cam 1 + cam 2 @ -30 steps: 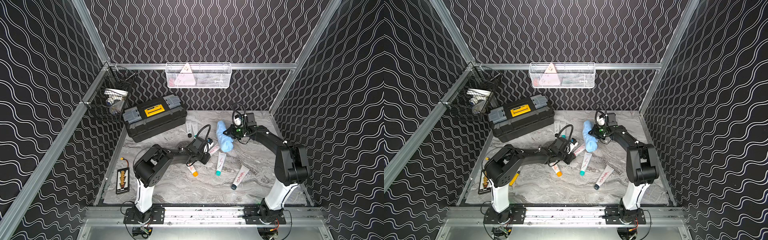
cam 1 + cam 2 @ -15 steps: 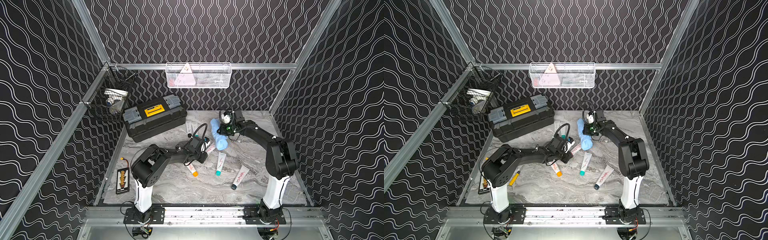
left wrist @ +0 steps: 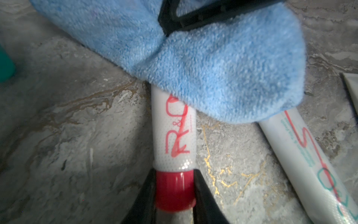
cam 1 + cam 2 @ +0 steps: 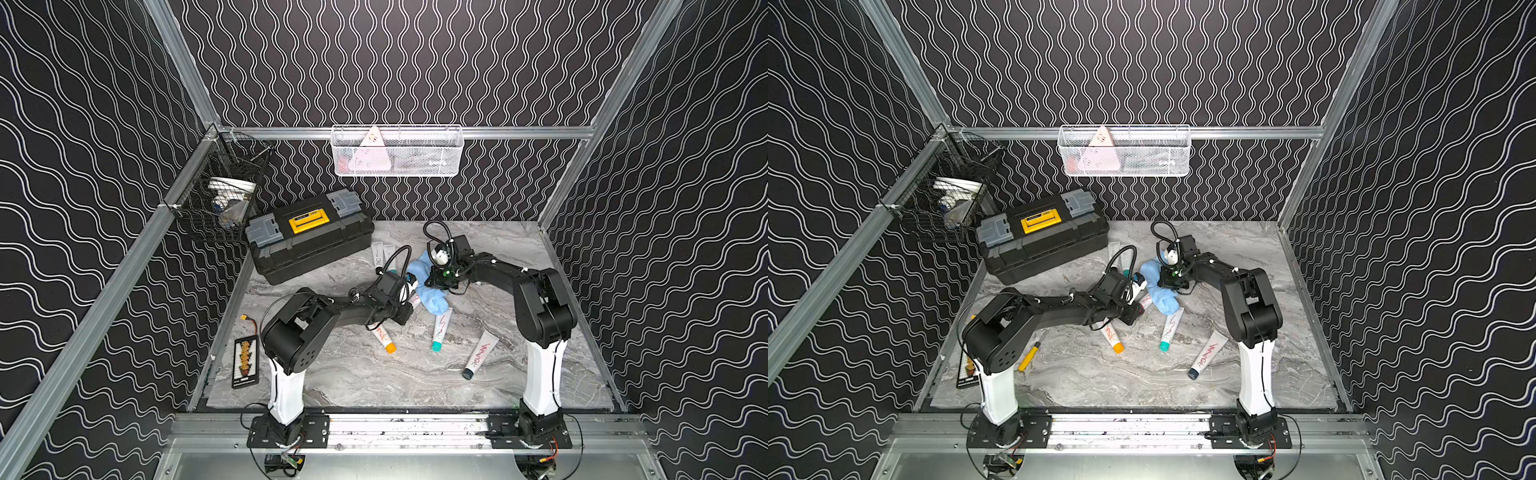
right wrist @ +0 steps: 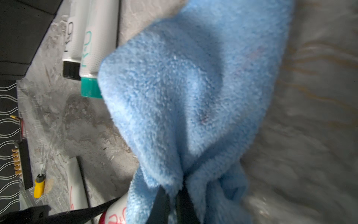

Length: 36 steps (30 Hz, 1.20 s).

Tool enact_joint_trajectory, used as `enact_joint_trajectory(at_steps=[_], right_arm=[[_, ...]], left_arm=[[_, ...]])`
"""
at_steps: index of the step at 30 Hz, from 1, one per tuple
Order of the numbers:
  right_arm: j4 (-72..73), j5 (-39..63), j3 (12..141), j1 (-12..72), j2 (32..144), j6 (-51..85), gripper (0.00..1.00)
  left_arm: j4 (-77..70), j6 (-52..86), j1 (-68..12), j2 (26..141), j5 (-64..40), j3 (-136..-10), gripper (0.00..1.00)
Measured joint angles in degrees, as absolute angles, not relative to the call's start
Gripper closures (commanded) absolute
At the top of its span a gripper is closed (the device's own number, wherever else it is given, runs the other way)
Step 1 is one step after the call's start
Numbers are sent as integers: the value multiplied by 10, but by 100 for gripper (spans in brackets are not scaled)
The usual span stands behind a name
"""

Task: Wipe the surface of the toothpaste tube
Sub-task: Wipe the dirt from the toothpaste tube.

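A white toothpaste tube (image 3: 174, 131) with red lettering lies on the marble table. My left gripper (image 3: 174, 171) is shut on its red cap (image 3: 173, 190). A blue cloth (image 3: 222, 64) is draped over the far part of this tube and hides its tail. My right gripper (image 5: 172, 189) is shut on a bunched fold of the blue cloth (image 5: 184, 87). In both top views the two grippers meet mid-table, with the cloth (image 4: 430, 286) (image 4: 1160, 291) between them.
Other tubes lie around: an orange-capped one (image 4: 384, 338), a teal-capped one (image 4: 439, 330), a dark-capped one (image 4: 480, 355) and two more at the back (image 4: 382, 255). A black toolbox (image 4: 309, 235) stands back left. A connector board (image 4: 245, 361) lies by the left edge.
My right gripper has swung left with the blue cloth, dragging it over the tube towards the left gripper. The left gripper has shifted slightly left, still holding the cap.
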<state>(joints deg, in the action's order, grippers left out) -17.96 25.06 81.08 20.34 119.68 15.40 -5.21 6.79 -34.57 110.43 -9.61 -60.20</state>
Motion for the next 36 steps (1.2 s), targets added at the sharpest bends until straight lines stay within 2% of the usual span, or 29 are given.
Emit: enact_joint_trajectory(at_steps=[13, 20, 26, 36], right_arm=[[-98, 357, 731, 251, 1163, 202, 100], [-86, 382, 712, 254, 1150, 218, 100], [-62, 413, 713, 232, 1175, 229, 100], [-64, 391, 740, 173, 1204, 218, 100]], left_arm=[[-52, 76, -336, 1105, -116, -602, 80], [-54, 78, -333, 1105, -120, -601, 80], [-59, 79, -333, 1105, -119, -599, 80], [-68, 79, -333, 1105, -120, -595, 80]])
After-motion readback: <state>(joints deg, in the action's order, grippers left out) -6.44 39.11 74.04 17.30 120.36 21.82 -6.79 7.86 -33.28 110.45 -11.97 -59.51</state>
